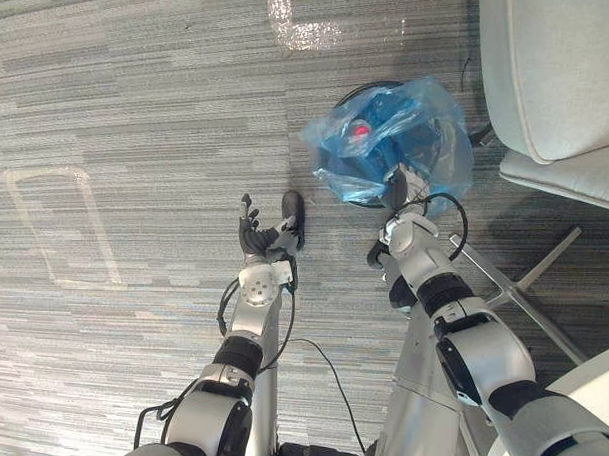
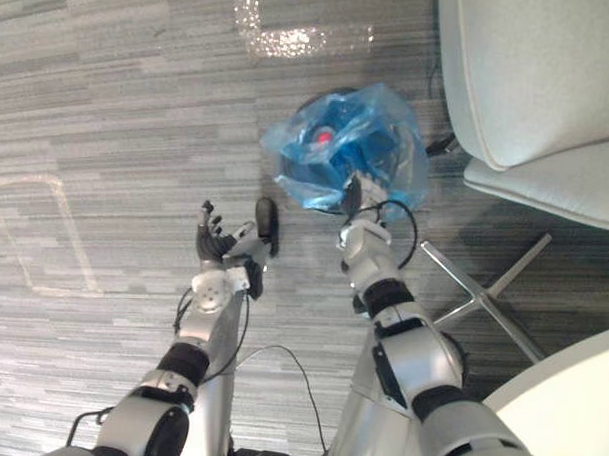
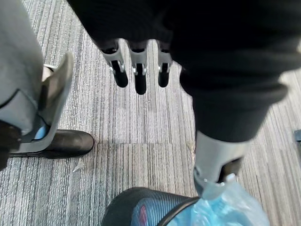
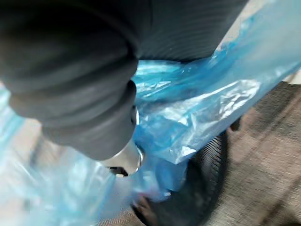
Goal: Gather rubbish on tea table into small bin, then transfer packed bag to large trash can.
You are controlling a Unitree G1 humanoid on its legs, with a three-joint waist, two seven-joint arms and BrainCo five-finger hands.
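Though I cannot tell whether the right hand (image 1: 398,183) pinches the bag (image 1: 428,122), it should bunch the rim firmly; the left hand (image 1: 254,236), at nine o'clock, is spread.

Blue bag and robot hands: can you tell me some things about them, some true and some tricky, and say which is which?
1. The blue bag sits in a dark round bin. True.
2. The left hand is holding the blue bag. False: it is open, holds nothing and hangs over the carpet, apart from the bag.
3. The right hand is at the blue bag, against the plastic. True.
4. The bin stands on the chair. False: it stands on the carpet, next to the chair.
5. A red thing shows through the blue bag. True.
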